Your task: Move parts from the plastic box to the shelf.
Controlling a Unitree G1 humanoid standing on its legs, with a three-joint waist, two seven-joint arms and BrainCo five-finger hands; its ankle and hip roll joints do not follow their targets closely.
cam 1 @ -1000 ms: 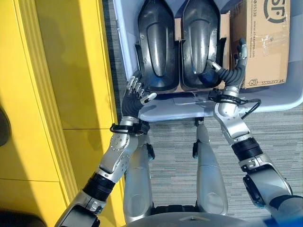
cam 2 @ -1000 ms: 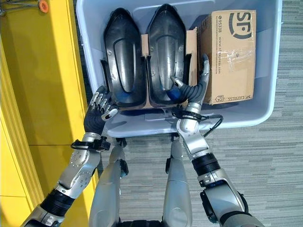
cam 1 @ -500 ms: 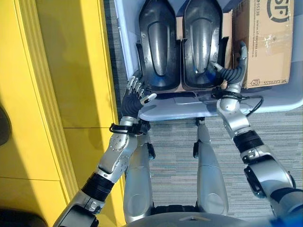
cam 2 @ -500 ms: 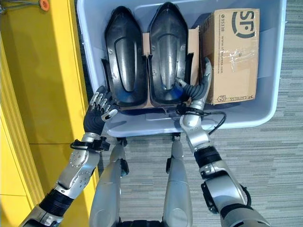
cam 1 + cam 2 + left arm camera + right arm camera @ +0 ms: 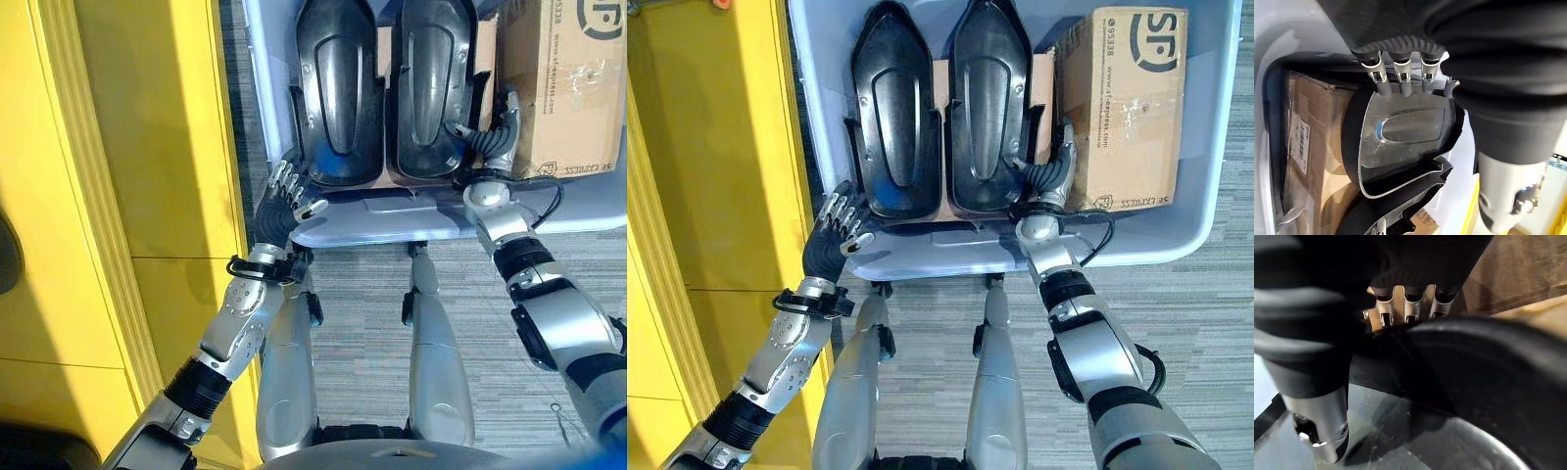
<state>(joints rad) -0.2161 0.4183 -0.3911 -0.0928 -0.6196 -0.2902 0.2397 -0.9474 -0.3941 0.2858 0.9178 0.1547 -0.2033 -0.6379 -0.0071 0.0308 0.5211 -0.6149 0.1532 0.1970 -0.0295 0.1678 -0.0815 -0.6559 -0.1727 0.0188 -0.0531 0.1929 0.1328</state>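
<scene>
**Both hands at the near ends of two parts in the plastic box**

Fingers (image 5: pixel 1065 157) of the right hand (image 5: pixel 1050 179) reaching down between the right-hand black part (image 5: pixel 990 103) and the cardboard box (image 5: pixel 1132 103), thumb lying against the part's near rim; tips hidden past the part's edge in the right wrist view, but the hand is still open. Fingers (image 5: pixel 287 178) of the left hand (image 5: pixel 278 211) straight and loosely spread, holding nothing, at the near left corner of the plastic box (image 5: pixel 1117 245), just beside the left-hand black part (image 5: pixel 896 108) with tips close to its near edge in the left wrist view. Both parts lying side by side, lengthwise in the box, on brown card.

Likely hazards: right fingers jamming in the narrow gap against the cardboard box; a one-sided grip letting the part tilt and catch on its neighbour; left fingers catching the box wall instead of the part.
</scene>
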